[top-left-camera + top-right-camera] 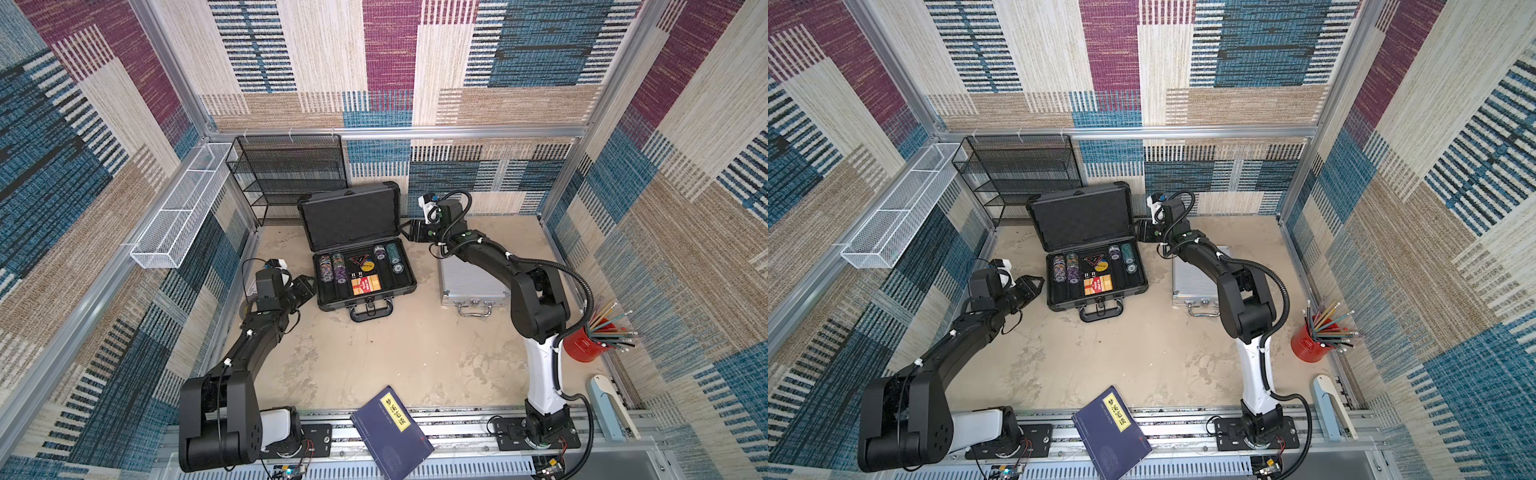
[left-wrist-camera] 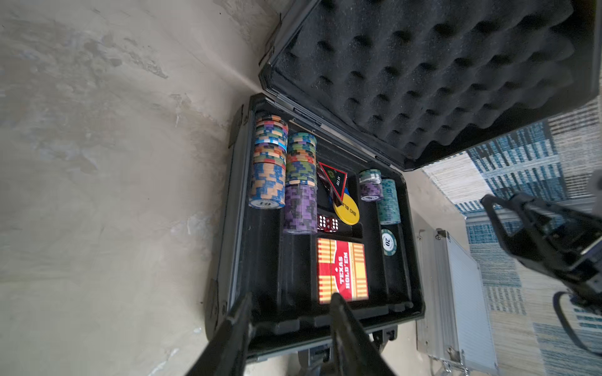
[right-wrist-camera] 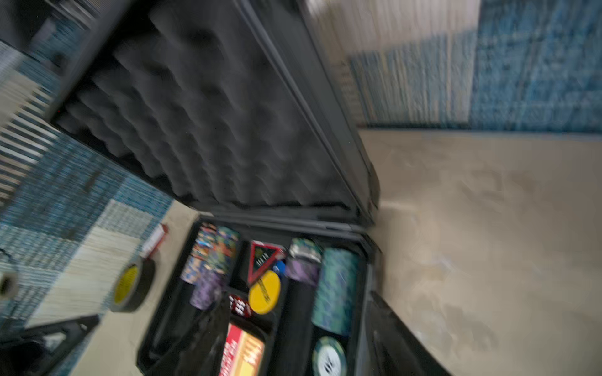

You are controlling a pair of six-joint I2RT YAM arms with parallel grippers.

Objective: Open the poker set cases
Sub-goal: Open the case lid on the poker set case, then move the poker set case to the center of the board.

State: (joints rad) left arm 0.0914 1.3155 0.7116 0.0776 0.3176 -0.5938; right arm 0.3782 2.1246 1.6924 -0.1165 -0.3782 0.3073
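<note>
Dark grey poker case open on the table, a little toward 12 o'clock of centre, black handle facing 6 o'clock. Lid raised and leaning back toward 12 o'clock, lined with black egg-crate foam. In the base, rows of striped poker chips at its 9 o'clock side, a teal row at its 3 o'clock side. Between them a yellow round button, red dice and a red and yellow Texas Hold'em card deck. Ribbed silver aluminium case shut and flat at 3 o'clock of the grey one, apart from it, metal handle toward 6 o'clock, partly under the right arm. Left arm reaching in from 8 o'clock, jaws just beside the grey base's 9 o'clock wall. Fingers moderately apart, gripping nothing. Right jaws close to the lid's 3 o'clock edge; cannot tell whether touching. Right wrist view blurred, yet fingers spread with nothing clamped between. Blue book with yellow label at 6 o'clock, overhanging the table's front edge. Red pot of pencils at 4 o'clock, black mesh shelf at 11 o'clock. Black tape roll on the table at 9 o'clock of the grey case.
</note>
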